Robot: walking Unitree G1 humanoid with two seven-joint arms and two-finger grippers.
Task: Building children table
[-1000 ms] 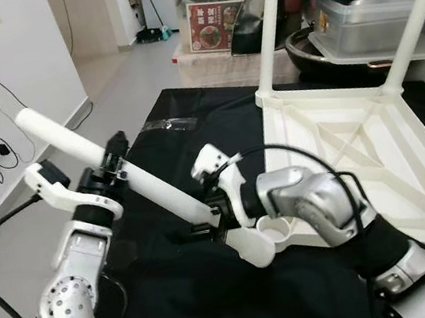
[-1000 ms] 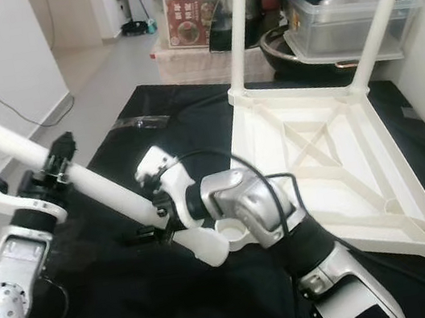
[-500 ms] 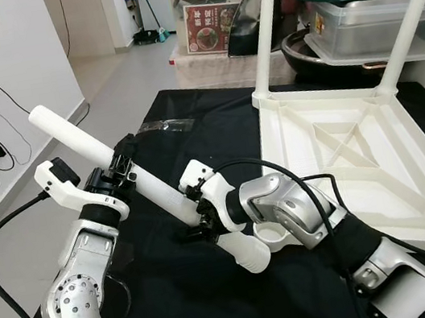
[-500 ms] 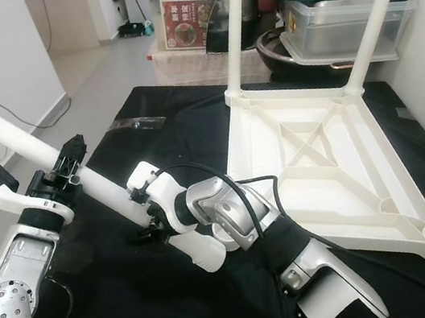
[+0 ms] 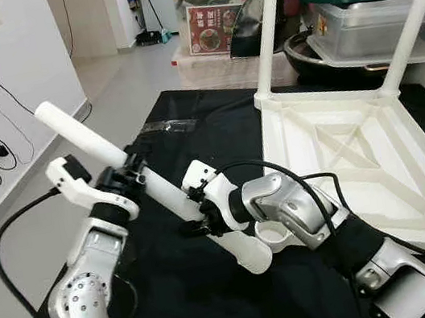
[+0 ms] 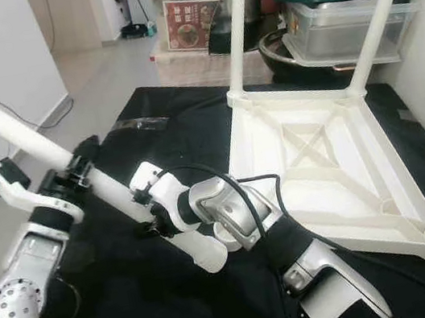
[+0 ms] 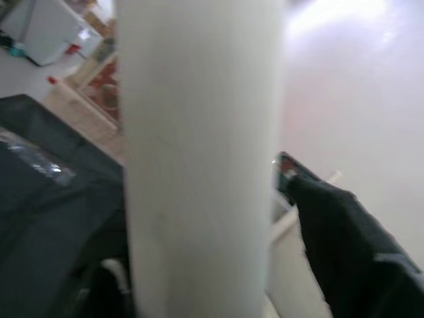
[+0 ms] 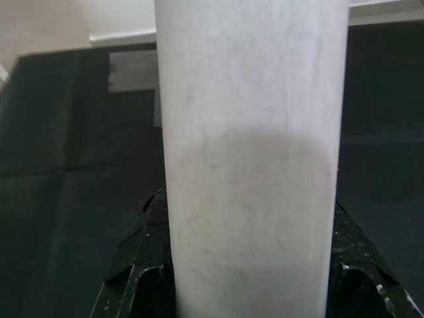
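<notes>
Little has shifted: both grippers, left gripper (image 5: 130,175) and right gripper (image 5: 199,225), still clamp the loose white plastic leg (image 5: 106,155), while the upturned white tabletop (image 5: 359,155) at right carries three legs, the other unfitted

White table leg (image 5: 114,154) tilted, upturned white tabletop (image 5: 359,159) with upright legs

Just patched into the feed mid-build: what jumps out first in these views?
A long white table leg slants across the middle, gripped by both hands: the left hand near its upper part, the right hand lower down. To the right, the upturned white tabletop lies on the black cloth, with two legs already standing up at its far corners.
</notes>
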